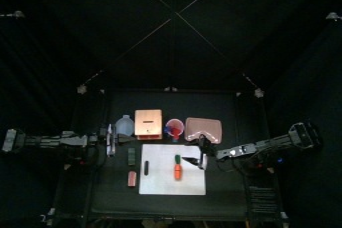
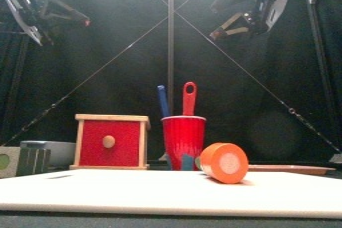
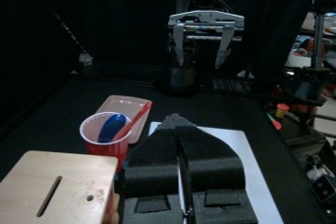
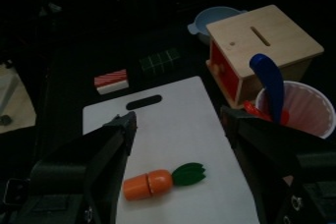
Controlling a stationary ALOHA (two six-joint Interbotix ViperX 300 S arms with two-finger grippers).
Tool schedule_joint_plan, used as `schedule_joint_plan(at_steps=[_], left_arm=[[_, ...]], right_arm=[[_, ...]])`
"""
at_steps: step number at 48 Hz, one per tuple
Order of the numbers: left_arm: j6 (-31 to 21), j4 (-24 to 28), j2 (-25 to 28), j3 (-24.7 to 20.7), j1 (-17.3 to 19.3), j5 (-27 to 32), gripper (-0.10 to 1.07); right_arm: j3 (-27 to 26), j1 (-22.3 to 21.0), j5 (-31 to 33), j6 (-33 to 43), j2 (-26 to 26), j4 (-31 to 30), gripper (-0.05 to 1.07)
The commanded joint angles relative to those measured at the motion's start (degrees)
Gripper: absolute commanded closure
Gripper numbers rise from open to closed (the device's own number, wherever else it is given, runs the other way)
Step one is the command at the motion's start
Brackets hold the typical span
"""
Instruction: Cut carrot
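Observation:
The carrot [image 4: 151, 184] lies on the white cutting board [image 4: 164, 130], orange with a dark green tip. It also shows in the top view [image 1: 178, 170] and, end-on, in the front view [image 2: 223, 162]. My right gripper [image 4: 182, 130] is open and empty, above the board, with the carrot just short of its jaws; in the top view [image 1: 210, 156] it is at the board's right edge. My left gripper [image 3: 176, 124] [image 1: 112, 140] is shut and empty. It hangs left of the board, beside the pale bowl.
Behind the board stand a wooden box [image 1: 147, 122], the red cup [image 1: 174, 127] holding blue and red utensils [image 2: 189, 97], a pale bowl [image 1: 124, 125] and a pinkish thing [image 1: 203, 127]. A small red block [image 1: 132, 177] and a dark one [image 1: 130, 155] lie left of the board.

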Motion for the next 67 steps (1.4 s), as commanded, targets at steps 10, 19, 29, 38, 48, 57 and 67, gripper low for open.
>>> schedule_joint_plan(at_steps=[10,19,29,38,48,57,67], left_arm=[[0.0,0.3,0.4,-1.8,0.1,-0.3,0.89],[0.2,0.2,0.4,-2.0,0.2,-0.2,0.89],[0.2,0.2,0.4,-1.9,0.1,-0.2,0.89],[0.1,0.3,0.4,-1.7,0.2,-0.2,0.89],[0.1,0.3,0.4,-1.7,0.2,-0.2,0.89],[0.2,0.2,0.4,-1.7,0.3,-0.2,0.89],[0.0,0.2,0.4,-1.1,0.1,-0.3,0.89]], right_arm=[[-0.4,-0.2,0.1,0.0,-0.9,0.3,0.04],[-1.1,-1.8,0.1,0.0,1.1,1.4,0.04],[-4.3,-5.6,-0.3,-1.8,4.9,7.0,0.04],[-7.5,-7.6,1.1,-10.4,6.2,14.7,0.04],[-16.0,-7.1,24.3,-44.5,10.8,39.2,0.04],[-26.7,-10.1,30.6,-72.9,19.5,64.5,0.04],[-34.4,-11.2,40.9,-76.4,25.1,55.9,0.04]])
